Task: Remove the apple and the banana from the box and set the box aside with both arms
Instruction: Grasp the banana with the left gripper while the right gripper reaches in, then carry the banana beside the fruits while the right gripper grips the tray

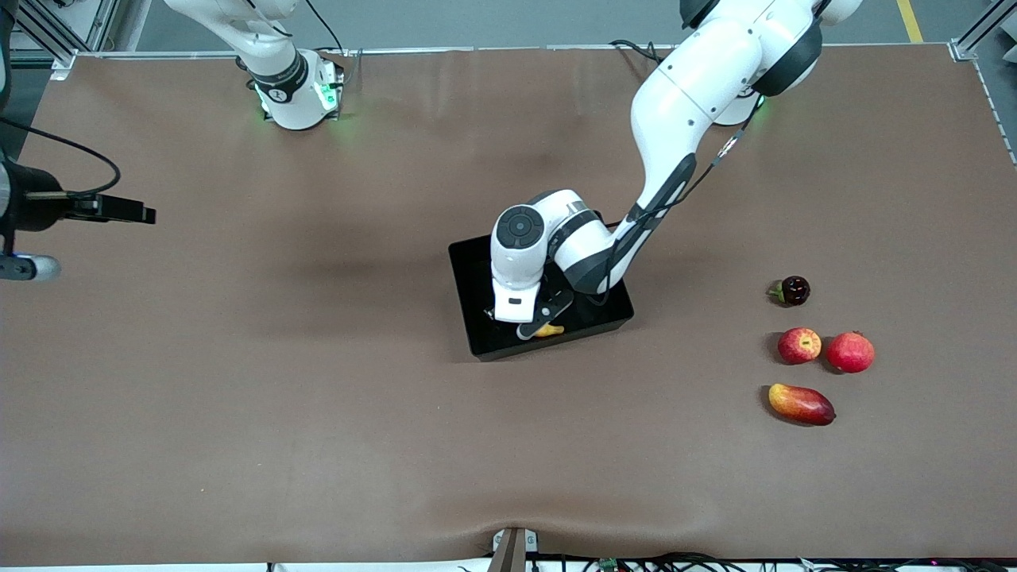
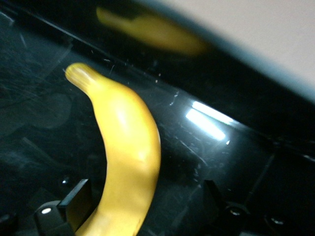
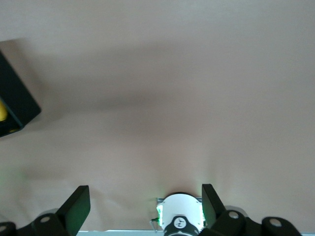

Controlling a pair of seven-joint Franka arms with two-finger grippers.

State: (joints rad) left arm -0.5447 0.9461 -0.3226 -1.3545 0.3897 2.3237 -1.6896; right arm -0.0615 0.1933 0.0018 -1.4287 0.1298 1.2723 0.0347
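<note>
The black bin (image 1: pixel 470 274) sits mid-table. The yellow banana (image 1: pixel 550 330) lies in it, at the side nearer the front camera. My left gripper (image 1: pixel 531 324) is down inside the bin. In the left wrist view the left gripper (image 2: pixel 145 196) is open, its fingers (image 2: pixel 74 199) astride the banana (image 2: pixel 125 147), with a gap on one side. The red apple (image 1: pixel 798 345) with yellowish patches sits on the table toward the left arm's end. My right gripper (image 1: pixel 119 210) is open and empty, up over the right arm's end of the table; it also shows in its wrist view (image 3: pixel 142 196).
A plain red pomegranate (image 1: pixel 850 352) lies beside the apple. A red-and-orange mango (image 1: pixel 801 403) lies nearer the front camera than the apple. A small dark fruit (image 1: pixel 793 290) lies farther from it. The right wrist view shows a bin corner (image 3: pixel 15 103).
</note>
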